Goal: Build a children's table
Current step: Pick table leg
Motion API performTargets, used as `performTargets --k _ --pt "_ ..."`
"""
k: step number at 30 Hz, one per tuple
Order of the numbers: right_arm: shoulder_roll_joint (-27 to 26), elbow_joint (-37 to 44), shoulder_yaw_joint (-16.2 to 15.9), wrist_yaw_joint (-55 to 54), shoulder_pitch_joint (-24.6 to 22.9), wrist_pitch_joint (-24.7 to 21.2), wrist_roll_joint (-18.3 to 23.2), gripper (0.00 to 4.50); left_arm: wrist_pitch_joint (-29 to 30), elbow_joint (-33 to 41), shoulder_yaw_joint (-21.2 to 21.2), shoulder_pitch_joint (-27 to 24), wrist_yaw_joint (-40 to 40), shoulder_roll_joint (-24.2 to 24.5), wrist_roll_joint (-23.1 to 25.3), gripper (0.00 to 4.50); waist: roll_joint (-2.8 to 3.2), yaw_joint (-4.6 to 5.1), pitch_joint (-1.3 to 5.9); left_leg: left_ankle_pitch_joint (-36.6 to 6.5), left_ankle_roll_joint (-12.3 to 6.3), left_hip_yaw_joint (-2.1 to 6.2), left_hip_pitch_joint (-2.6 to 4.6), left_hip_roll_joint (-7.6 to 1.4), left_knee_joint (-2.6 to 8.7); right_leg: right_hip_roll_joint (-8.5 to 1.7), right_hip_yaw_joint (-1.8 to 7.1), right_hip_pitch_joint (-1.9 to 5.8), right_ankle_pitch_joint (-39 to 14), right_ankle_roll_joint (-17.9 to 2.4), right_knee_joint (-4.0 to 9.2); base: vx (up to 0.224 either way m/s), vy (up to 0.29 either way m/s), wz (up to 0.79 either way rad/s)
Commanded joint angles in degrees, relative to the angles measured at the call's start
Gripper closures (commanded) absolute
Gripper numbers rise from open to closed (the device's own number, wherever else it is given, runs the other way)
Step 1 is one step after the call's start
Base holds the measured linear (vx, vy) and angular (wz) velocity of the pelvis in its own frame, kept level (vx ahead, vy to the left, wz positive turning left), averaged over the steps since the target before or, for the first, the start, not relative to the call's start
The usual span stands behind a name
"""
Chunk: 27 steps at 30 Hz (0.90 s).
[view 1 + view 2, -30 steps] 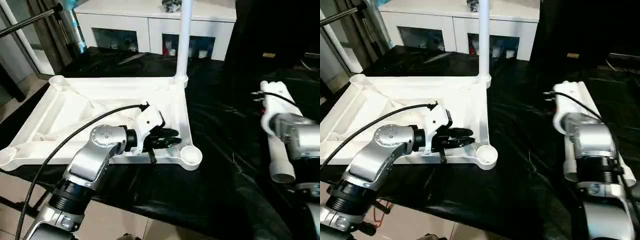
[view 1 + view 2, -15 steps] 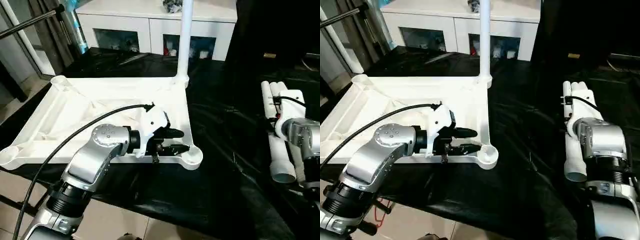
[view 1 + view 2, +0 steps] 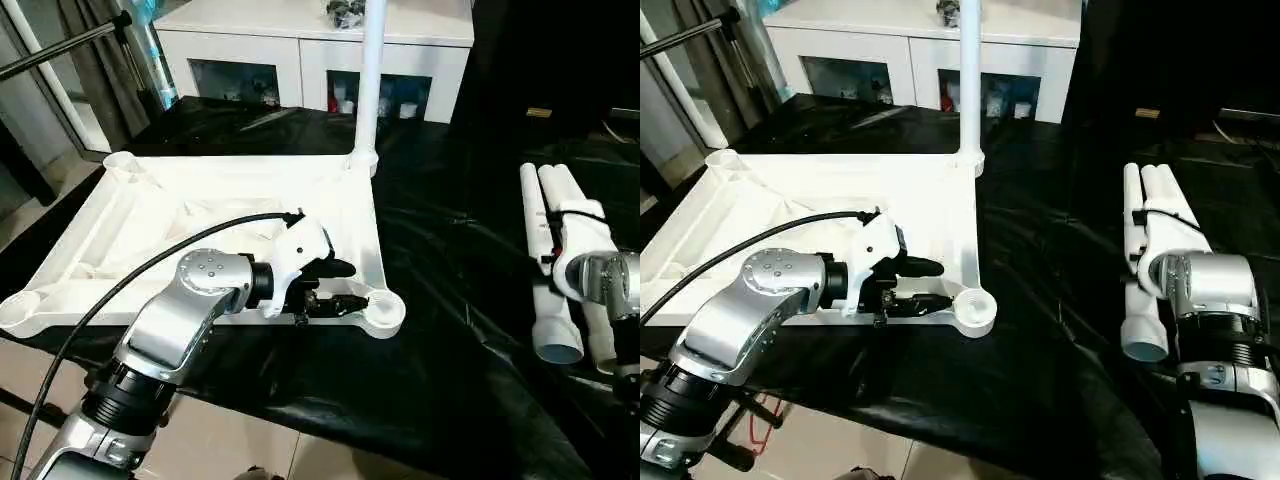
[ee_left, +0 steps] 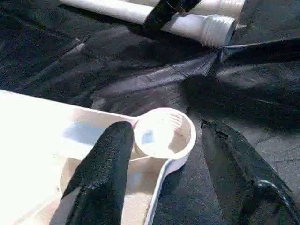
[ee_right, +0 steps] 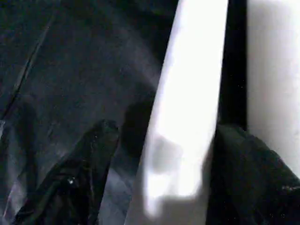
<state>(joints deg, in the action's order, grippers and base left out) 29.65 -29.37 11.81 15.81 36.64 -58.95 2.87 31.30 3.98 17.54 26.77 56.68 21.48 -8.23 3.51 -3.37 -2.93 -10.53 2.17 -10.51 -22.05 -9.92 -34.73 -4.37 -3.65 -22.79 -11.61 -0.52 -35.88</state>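
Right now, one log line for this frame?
tabletop: upside down, one leg fitted | left pincer: open at near corner socket | right pincer: open around loose leg

Both grippers' fingers (image 4: 101, 168) spread apart

Tabletop (image 3: 150, 215) left, one leg (image 3: 368, 80) upright in its far corner, spare legs (image 3: 548, 260) right.

1. An indoor room set up as a robot test area is suggested.
2. A white cabinet (image 3: 318, 45) with glass doors, holding small items, is seen at the back.
3. The work table (image 3: 450, 330) is covered in black plastic sheeting.
4. A tiled floor (image 3: 240, 440) and a curtain (image 3: 90, 40) are visible.
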Motion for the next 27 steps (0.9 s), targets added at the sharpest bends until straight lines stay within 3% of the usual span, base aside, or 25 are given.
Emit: performTargets --k 1,5,8,11,13,16,18,19,21,22,23,25,27 --pt "-0.25 0.69 -0.67 0.87 -0.1 -1.72 0.72 0.97 0.61 1.07 0.55 -0.14 -0.08 0.74 -0.29 1.85 -0.96 -0.2 4.01 -5.53 -1.8 0.86 0.82 -2.39 3.14 -3.35 2.5 3.35 -5.62 -14.35 4.14 0.0 0.0 0.0" --pt "-0.28 0.37 -1.13 1.31 -0.47 -3.08 0.94 0.97 0.67 1.1 0.52 0.12 -0.05 0.78 -0.5 1.85 -0.9 -0.2 4.05 -5.36 -1.83 0.85 0.87 -2.41 3.11 -3.36 2.49 3.31 -5.33 -14.56 4.13 0.0 0.0 0.0" --pt "-0.08 0.24 -1.61 1.75 -0.65 -4.26 1.18 1.31 0.61 1.18 0.6 0.17 0.27 0.83 -0.78 1.78 -0.92 -0.26 4.06 -5.36 -1.87 0.84 0.84 -2.39 3.09 -3.38 2.49 3.33 -5.33 -14.55 4.11 0.0 0.0 0.0" --pt "0.07 -0.23 -2.0 2.17 -0.85 -4.85 1.17 1.37 0.75 2.08 1.05 0.01 1.74 1.3 -1.84 1.78 -0.92 -0.32 4.08 -5.18 -1.8 0.85 0.85 -2.44 3.09 -3.45 2.48 3.31 -5.47 -14.58 4.06 0.0 0.0 0.0" --pt "0.16 -0.49 -2.04 2.46 -0.89 -4.93 1.16 1.74 0.96 2.76 1.41 -0.11 2.75 1.64 -2.51 1.78 -0.92 -0.35 4.05 -5.28 -1.67 0.82 0.87 -2.5 3.1 -3.47 2.51 3.28 -5.71 -14.69 4.06 0.0 0.0 0.0" --pt "0.7 -1.9 -2.08 2.79 -0.95 -4.59 1.07 1.84 1.05 3.97 2.62 -0.06 5.32 2.41 -3.65 1.78 -0.73 -0.27 4.0 -5.68 -1.39 0.76 0.9 -2.43 3.07 -3.36 2.52 3.19 -6.23 -14.61 4.12 0.0 0.0 0.0" --pt "0.91 -2.4 -2.05 2.81 -0.92 -4.51 1.14 2.15 0.79 3.92 2.98 0.14 5.75 2.46 -3.67 1.78 -0.77 -0.2 3.95 -6.32 -1.16 0.79 0.91 -2.43 3.11 -3.37 2.5 3.24 -6.85 -14.44 4.22 0.0 0.0 0.0" --pt "1.29 -3.17 -2.08 2.8 -0.78 -4.24 1.2 2.19 0.58 3.6 3.34 0.59 5.86 2.26 -3.6 1.78 -0.06 -0.23 3.93 -6.83 -0.86 0.86 0.98 -2.42 3.09 -3.39 2.48 3.18 -7.15 -14.38 4.27 0.0 0.0 0.0" --pt "1.44 -3.43 -2.09 2.78 -0.76 -4.12 1.18 2.35 0.55 3.5 3.42 0.74 5.83 2.17 -3.59 1.78 -0.32 -0.09 3.91 -7.54 -0.59 0.85 0.97 -2.38 3.15 -3.28 2.45 3.26 -7.09 -14.36 4.38 0.0 0.0 0.0" --pt "1.55 -4.13 -1.55 2.35 -0.49 -3.53 1.1 2.47 0.71 3.37 3.44 1.12 5.75 2.08 -3.67 1.78 -0.12 -0.15 3.91 -7.85 -0.5 0.93 1.01 -2.41 3.18 -3.36 2.43 3.26 -7.29 -14.37 4.34 0.0 0.0 0.0" --pt "1.55 -4.85 -0.89 1.8 -0.15 -2.9 1.06 2.55 0.74 3.18 3.43 1.45 5.71 2.06 -3.7 1.78 -0.47 -0.07 3.89 -8.44 -0.44 0.89 1.06 -2.38 3.19 -3.38 2.43 3.24 -8.14 -14.41 4.44 0.0 0.0 0.0" --pt "0.73 -5.3 0.9 0.33 0.31 -2.6 1.53 2.63 -0.03 2.65 2.91 1.5 5.05 2.49 -3.27 1.78 -0.26 0.01 3.84 -8.99 -0.08 0.89 1.17 -2.35 3.21 -3.36 2.47 3.15 -9.65 -14.02 4.65 0.0 0.0 0.0" --pt "-0.12 -5.52 1.66 -0.6 0.57 -2.28 1.79 2.66 -1.12 1.56 2.44 1.35 4.86 2.76 -3.03 1.5 -0.16 0.13 3.85 -9.19 0.07 0.92 1.13 -2.3 3.22 -3.28 2.42 3.13 -10.01 -13.65 4.69 0.0 0.0 0.0"
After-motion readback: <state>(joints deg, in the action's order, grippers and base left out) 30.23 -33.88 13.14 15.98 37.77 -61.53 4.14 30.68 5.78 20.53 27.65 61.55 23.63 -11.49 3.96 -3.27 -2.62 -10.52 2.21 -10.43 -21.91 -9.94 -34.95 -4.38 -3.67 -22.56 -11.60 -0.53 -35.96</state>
